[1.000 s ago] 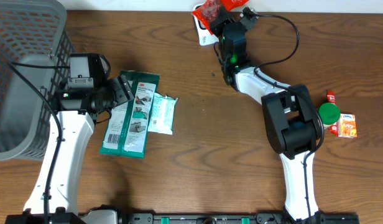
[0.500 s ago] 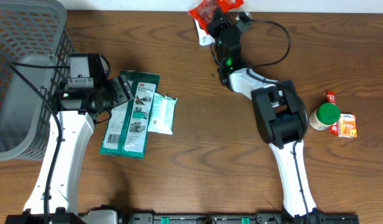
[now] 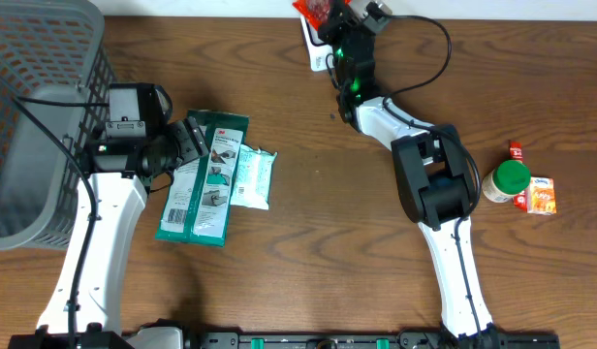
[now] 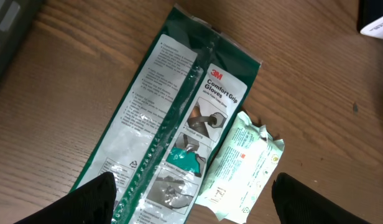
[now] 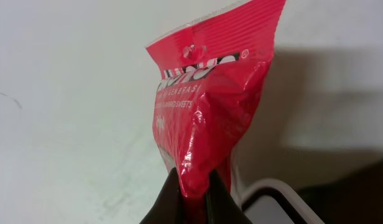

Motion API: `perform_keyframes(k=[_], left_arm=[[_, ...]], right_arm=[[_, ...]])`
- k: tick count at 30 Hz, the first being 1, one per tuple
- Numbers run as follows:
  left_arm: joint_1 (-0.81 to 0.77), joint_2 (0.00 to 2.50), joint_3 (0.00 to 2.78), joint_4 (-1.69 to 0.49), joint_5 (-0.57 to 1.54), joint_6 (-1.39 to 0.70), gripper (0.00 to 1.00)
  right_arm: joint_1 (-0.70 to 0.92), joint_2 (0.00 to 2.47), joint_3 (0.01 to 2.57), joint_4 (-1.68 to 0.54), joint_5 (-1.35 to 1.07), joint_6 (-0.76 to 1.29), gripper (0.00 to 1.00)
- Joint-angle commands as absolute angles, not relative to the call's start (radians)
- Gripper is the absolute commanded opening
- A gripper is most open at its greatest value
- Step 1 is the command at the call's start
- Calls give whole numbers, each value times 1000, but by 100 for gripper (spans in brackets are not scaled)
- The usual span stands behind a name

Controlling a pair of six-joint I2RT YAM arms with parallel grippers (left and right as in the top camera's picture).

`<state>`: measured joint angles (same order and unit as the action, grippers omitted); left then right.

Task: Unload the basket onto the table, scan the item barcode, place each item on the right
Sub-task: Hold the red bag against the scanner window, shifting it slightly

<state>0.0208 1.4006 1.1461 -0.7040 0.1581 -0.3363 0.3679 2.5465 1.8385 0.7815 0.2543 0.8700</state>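
Nearest me, the left gripper hangs with fingers wide apart over the green glove packet and wipes pack, holding neither. At the far edge of the table the right gripper is pinched tight on the bottom of the red snack packet, by a white thing that may be the scanner. I'd turn the barcode face to it slowly, since the edge is close there and the open wood lies inward.
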Motion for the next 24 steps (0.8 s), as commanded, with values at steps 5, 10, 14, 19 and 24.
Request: perform_keyframes(k=[5,10,14,19,24], left_arm=[[25,1392,1160,-706,156,-326,81],[25,1392,1160,-706,157,-326,81],[25,1392,1160,-706,157,-326,81],[25,1392,1160,-706,156,-326,81],[25,1392,1160,-706,157,-326,81]], right_arm=[[349,2541,1886,670,258,894,1],[337,2542,1886,527,257,889,1],[334,2542,1886,567,255,889,1],[334,2537,1887,691,213,865,1],[333,2490,1887,702,172,833,1]])
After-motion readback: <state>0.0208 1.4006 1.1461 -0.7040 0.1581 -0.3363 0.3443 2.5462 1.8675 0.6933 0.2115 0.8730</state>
